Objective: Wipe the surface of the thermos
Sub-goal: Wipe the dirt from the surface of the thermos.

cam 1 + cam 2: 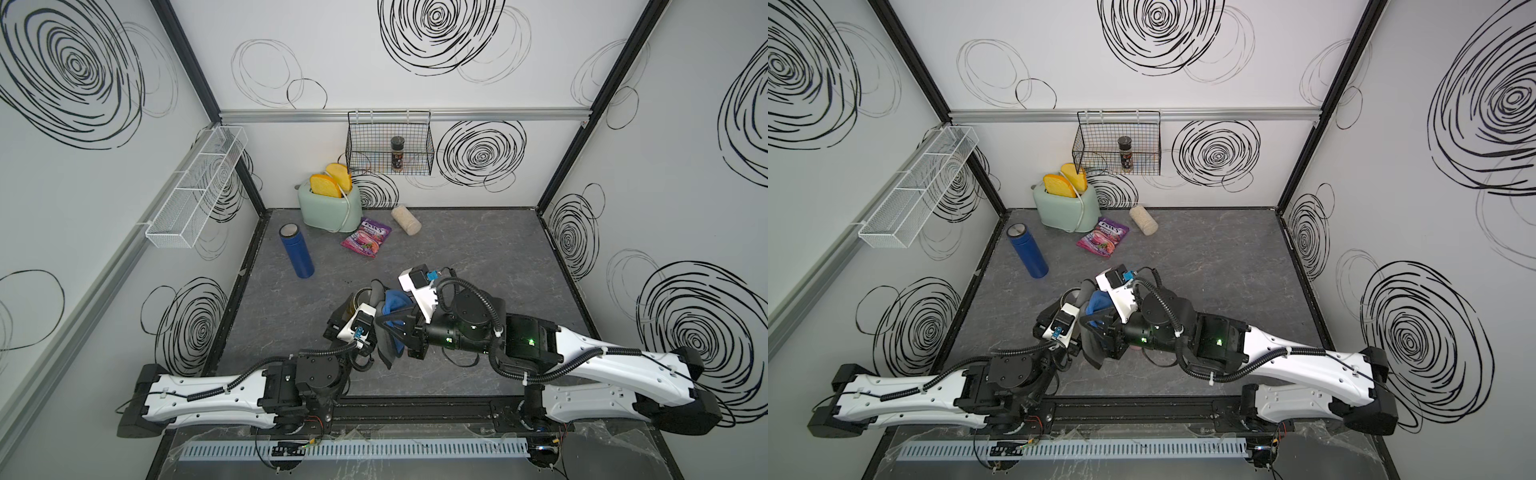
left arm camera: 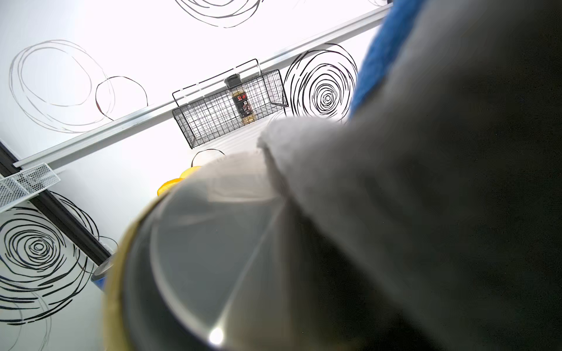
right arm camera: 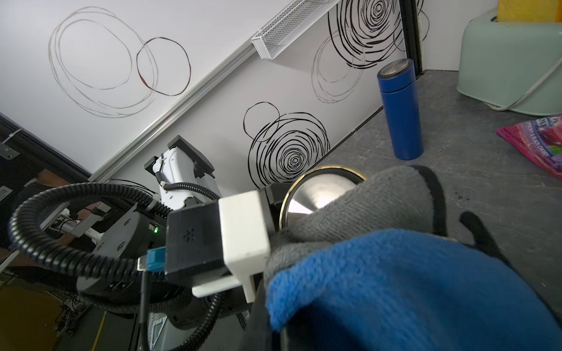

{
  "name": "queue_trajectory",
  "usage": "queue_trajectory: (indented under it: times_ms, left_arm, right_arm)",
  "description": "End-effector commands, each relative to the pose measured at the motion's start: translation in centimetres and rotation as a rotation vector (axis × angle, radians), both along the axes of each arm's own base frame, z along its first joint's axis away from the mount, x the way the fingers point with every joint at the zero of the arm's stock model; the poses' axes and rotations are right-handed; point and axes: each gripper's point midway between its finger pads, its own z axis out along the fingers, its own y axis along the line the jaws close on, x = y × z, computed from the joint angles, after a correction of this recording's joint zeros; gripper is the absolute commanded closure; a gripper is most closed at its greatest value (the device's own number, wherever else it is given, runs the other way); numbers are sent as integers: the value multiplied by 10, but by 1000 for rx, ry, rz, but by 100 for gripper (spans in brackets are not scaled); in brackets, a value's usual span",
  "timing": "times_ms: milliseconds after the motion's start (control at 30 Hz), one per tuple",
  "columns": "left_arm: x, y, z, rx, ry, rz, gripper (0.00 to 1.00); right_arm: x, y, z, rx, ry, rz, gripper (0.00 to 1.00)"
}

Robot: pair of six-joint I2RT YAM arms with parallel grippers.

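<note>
The thermos (image 1: 360, 297) has a dark body, a steel lid and a gold rim, and it is held up over the middle of the floor. My left gripper (image 1: 351, 309) is shut on its body, its fingers mostly hidden under the wrist camera. A grey and blue cloth (image 1: 395, 301) lies against the thermos's right side, with my right gripper (image 1: 388, 328) shut on it. In the left wrist view the steel lid (image 2: 213, 243) fills the foreground, and the cloth (image 2: 395, 182) overlaps one side of it. The right wrist view shows the cloth (image 3: 395, 273) covering part of the lid (image 3: 316, 194).
A blue bottle (image 1: 296, 250) stands near the left wall. A mint toaster (image 1: 330, 205) with yellow slices, a purple candy bag (image 1: 366, 237) and a beige roll (image 1: 406, 220) sit at the back. A black wire basket (image 1: 415, 166) with a spice jar hangs on the back wall, and a white mesh shelf (image 1: 195, 187) on the left wall.
</note>
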Motion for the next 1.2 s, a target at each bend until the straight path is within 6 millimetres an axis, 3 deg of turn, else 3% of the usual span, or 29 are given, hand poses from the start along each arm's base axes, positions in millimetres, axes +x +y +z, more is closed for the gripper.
queue_trajectory:
  times_ms: [0, 133, 300, 500, 633, 767, 867, 1000, 1167]
  left_arm:
    - [1, 6, 28, -128, -19, 22, 100]
    - [1, 4, 30, -125, -20, 19, 100]
    - [0, 7, 34, -125, -21, 22, 100]
    - [0, 10, 37, -132, -27, 19, 100]
    - [0, 10, 40, -142, -33, 15, 100]
    - [0, 7, 39, -143, -33, 9, 100]
    - [0, 5, 37, -146, -30, 5, 100]
    - [0, 3, 38, -157, -33, 0, 100]
    - [-1, 2, 38, -157, -26, -3, 100]
  right_arm:
    - [15, -7, 17, 27, -16, -49, 100]
    - [48, -14, 43, 51, -45, -80, 100]
    - [56, -7, 64, 41, -101, -73, 100]
    - [35, 7, 56, 40, -91, -22, 100]
    - [13, 18, 32, 3, -53, 7, 100]
    - [3, 11, 8, -23, -6, 9, 100]
    - [4, 2, 4, -31, -1, -8, 100]
    - [18, -4, 19, -23, -38, -42, 100]
    - [42, 3, 32, -28, -66, -45, 100]
